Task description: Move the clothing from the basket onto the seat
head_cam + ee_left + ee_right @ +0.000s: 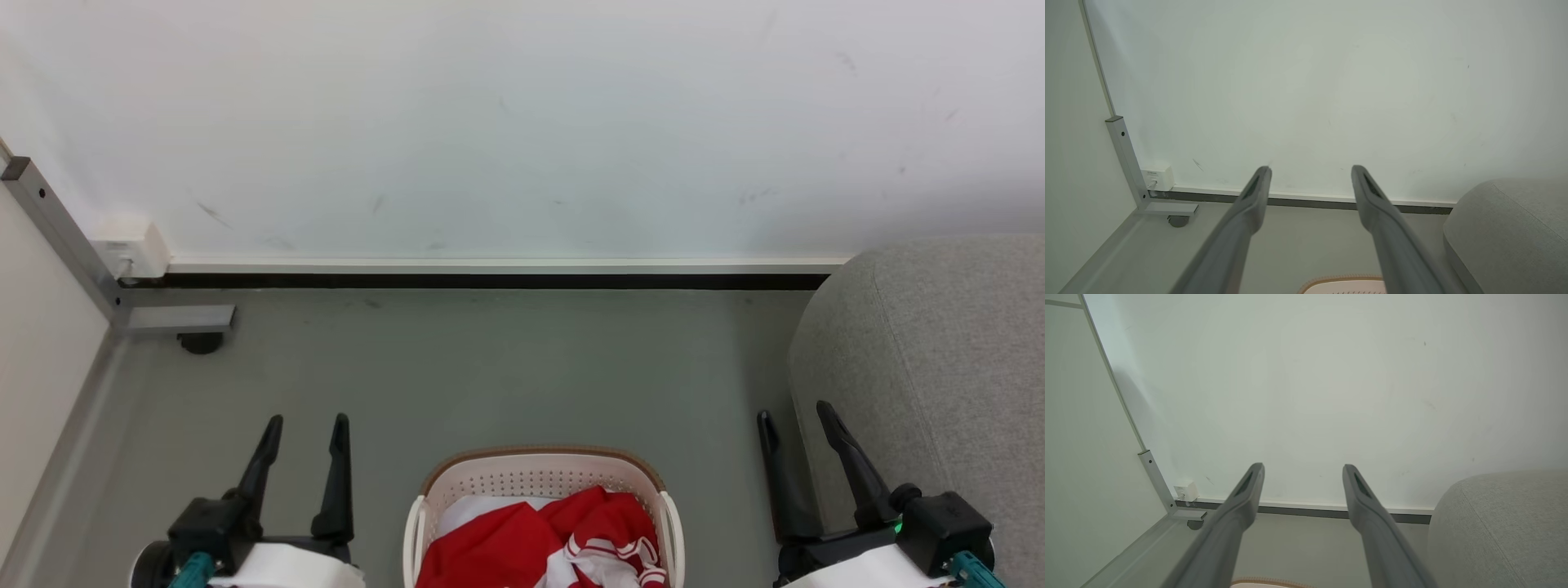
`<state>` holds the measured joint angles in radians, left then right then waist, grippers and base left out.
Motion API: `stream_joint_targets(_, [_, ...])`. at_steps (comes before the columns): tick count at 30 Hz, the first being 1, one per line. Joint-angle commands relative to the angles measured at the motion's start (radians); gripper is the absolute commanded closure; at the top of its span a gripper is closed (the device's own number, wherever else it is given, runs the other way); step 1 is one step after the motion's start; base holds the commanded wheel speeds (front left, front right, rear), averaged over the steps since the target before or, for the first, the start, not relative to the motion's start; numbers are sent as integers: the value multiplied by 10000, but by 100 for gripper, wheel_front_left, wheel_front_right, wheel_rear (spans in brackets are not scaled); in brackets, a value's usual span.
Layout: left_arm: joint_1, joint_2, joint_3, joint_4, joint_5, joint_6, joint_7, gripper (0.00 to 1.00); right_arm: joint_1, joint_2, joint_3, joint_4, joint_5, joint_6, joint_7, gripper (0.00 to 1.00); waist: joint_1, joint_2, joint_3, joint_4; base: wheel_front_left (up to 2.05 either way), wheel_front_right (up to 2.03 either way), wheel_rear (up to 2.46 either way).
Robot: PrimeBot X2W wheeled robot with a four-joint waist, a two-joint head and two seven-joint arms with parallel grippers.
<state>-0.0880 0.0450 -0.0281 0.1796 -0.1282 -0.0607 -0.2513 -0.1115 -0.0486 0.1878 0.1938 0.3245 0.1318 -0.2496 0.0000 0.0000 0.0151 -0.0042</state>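
The cream-white basket (543, 477) with a brown rim sits on the floor at the bottom middle of the head view. Red clothing (539, 539) with white panels and stripe trim lies bunched inside it. The grey sofa seat (939, 359) rises at the right. My left gripper (306, 423) stands open to the left of the basket, nothing between its fingers. My right gripper (796, 412) stands open between the basket and the sofa, empty too. The basket rim (1345, 281) peeks in at the bottom of the left wrist view, under my left gripper (1310, 169). The right wrist view has my right gripper (1303, 467) and the sofa (1502, 526).
A white wall (522, 122) with a dark baseboard (490, 280) closes off the far side. A metal frame post with a caster (200, 340) and a white box (131, 249) stand in the left corner. Grey floor (490, 367) lies between the basket and the wall.
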Motion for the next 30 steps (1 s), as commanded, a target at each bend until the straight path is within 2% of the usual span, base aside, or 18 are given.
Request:
stream_joint_targets(1, [-84,91,5,-52,209,45,-58,0,-90,-30,17,-40,-173,-20,-95,0,0,0,5,-4,0,0,0])
stream_joint_targets(6, [-80,93,-7,-55,545,58,-158,0,-103,-32,64,-34,-313,-21,-171,0,0,0,25,-21,0,0,0])
stream_joint_targets(10, [-70,92,20,-54,452,65,-136,0,-86,-32,-14,-57,-21,-21,-166,0,0,0,41,-37,0,0,0])
stream_joint_targets(30, [-156,87,46,78,212,22,-136,0,-121,-32,-113,32,-9,-21,-166,0,0,0,103,-22,0,0,0])
